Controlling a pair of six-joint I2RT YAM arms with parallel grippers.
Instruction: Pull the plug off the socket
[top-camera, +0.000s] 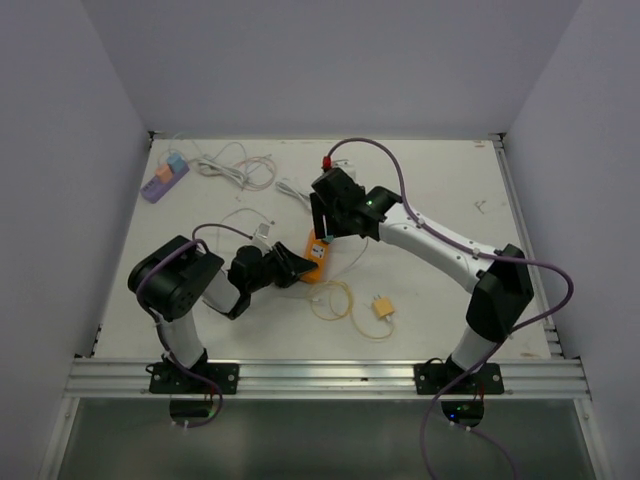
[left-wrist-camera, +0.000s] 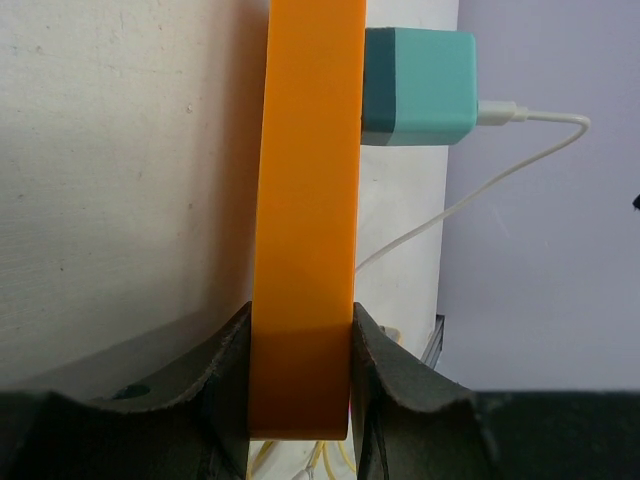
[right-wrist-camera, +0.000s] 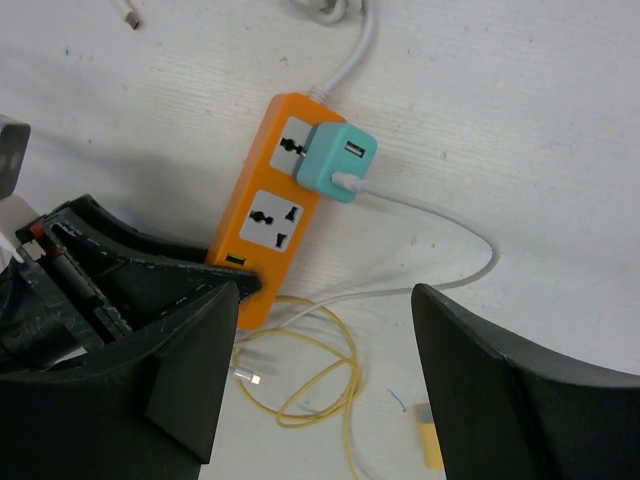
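An orange power strip lies mid-table. My left gripper is shut on its near end; in the left wrist view the fingers clamp both sides of the strip. A teal plug with a white cable sits in the strip's far socket. In the right wrist view the plug is seated in the strip. My right gripper is open and empty, hovering above the strip, short of the plug. In the top view it hangs over the strip's far end.
A yellow cable with a yellow plug coils near the strip. A purple power strip and tangled white cables lie at the back left. White walls enclose the table.
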